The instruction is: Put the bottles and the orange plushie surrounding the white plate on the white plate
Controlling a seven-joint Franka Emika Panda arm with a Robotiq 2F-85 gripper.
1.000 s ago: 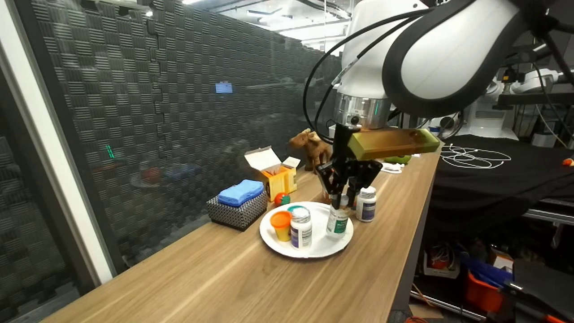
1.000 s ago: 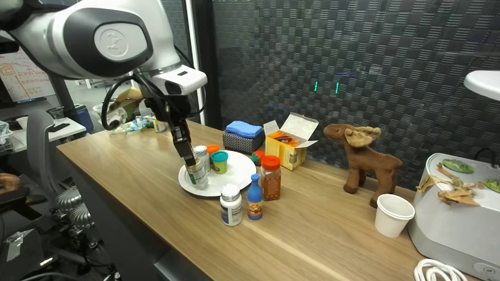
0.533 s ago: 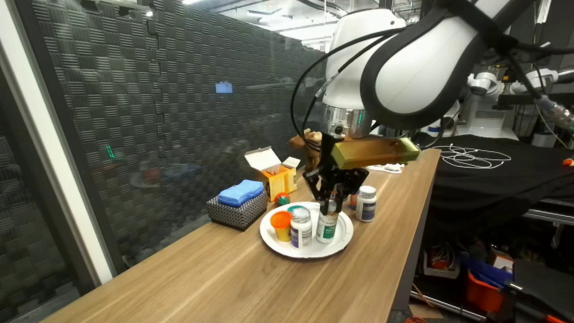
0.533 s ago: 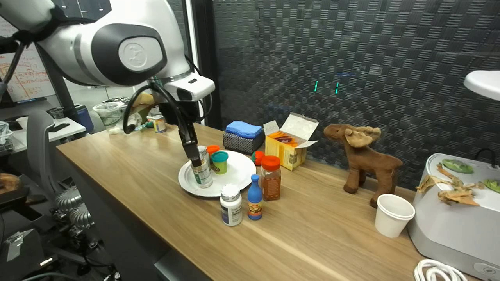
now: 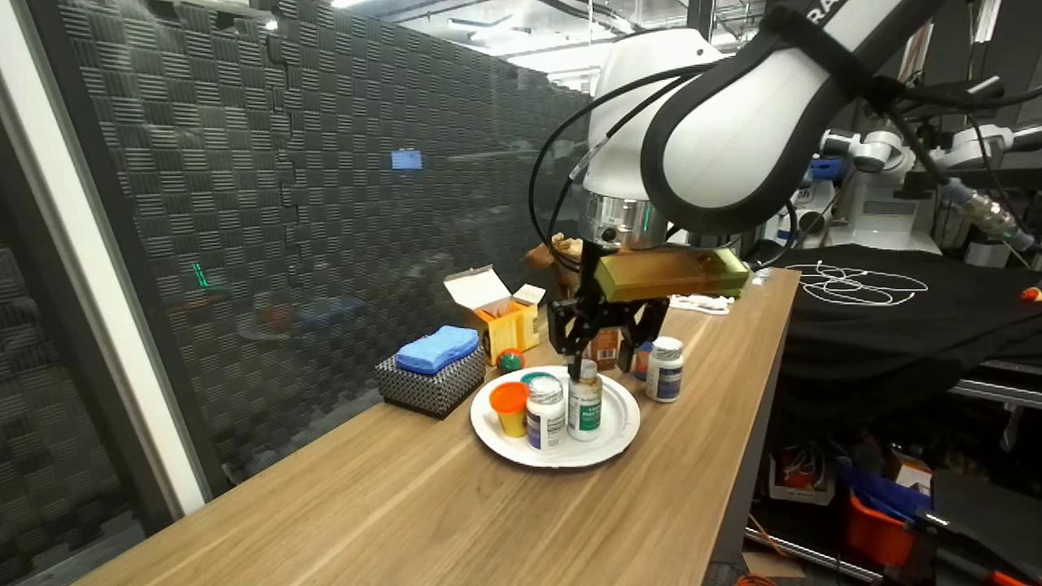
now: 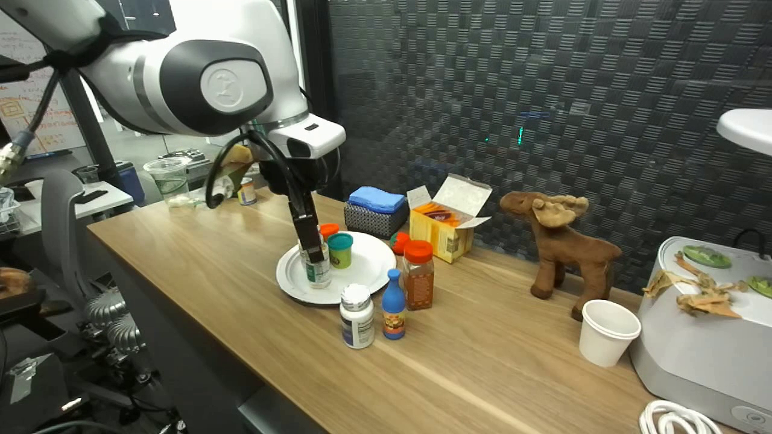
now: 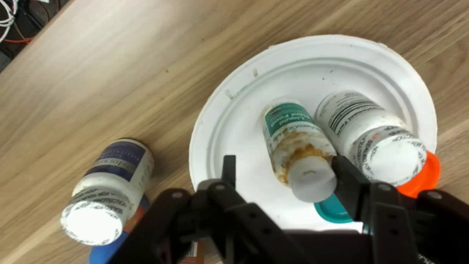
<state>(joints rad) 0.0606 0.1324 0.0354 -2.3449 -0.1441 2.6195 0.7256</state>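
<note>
In an exterior view the gripper (image 5: 600, 371) stood with its jaws parted, the green-labelled bottle (image 5: 584, 413) upright between them on the white plate (image 5: 619, 423) (whether it was brushed at the cap, I could not tell); a purple-labelled bottle (image 5: 546, 417) stood just left of it; another white bottle (image 5: 665, 372) stood on the table (image 5: 407, 496), past the plate's far right rim.

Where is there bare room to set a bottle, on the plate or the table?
Free: the part of the white plate between the green tub and the reddish bottle; the table between the blue bottle and the paper cups.
Crowded: the plate's other side, holding an orange-lidded tub, white bottle and green-labelled bottle.
</note>
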